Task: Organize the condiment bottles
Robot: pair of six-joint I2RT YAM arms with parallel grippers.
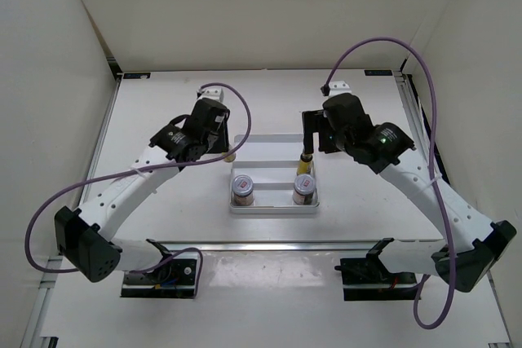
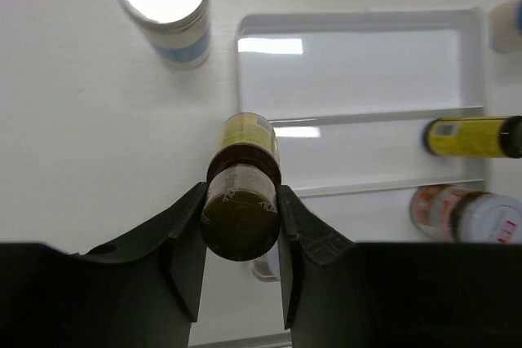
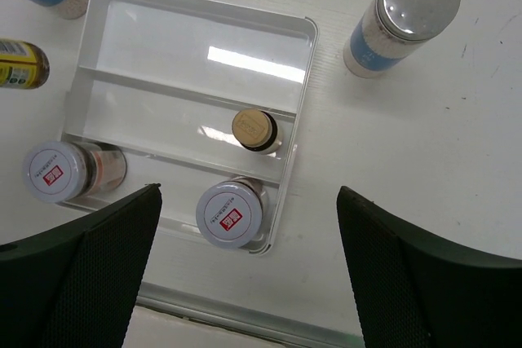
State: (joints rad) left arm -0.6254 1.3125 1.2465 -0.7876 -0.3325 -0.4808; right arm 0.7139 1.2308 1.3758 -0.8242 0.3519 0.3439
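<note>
1. Tray (image 3: 188, 38): white, three long compartments, the back one bare. The middle lane looks like the goal for this step.
2. Right gripper (image 3: 249, 201): jaws wide apart, holding nothing, hovering over the tray's right end. Best kept clear of the left arm's path.
3. Left gripper (image 2: 242, 201): clamped on the dark cap of a yellow bottle (image 2: 245, 140).
4. White jars: both outside the tray, one off the right side (image 3: 404, 18), one past the back-left corner (image 2: 167, 6).
5. Red-labelled jars (image 3: 232, 213) (image 3: 55, 173): both in the front compartment.
6. Held yellow bottle: just outside the tray's left rim; it is lifted off the table. The second yellow bottle (image 3: 254, 129) stands in the middle lane, right end. Keep the base clear of the rim, move slowly since a cap grip may swing, set it down between the dividers, then release.
</note>
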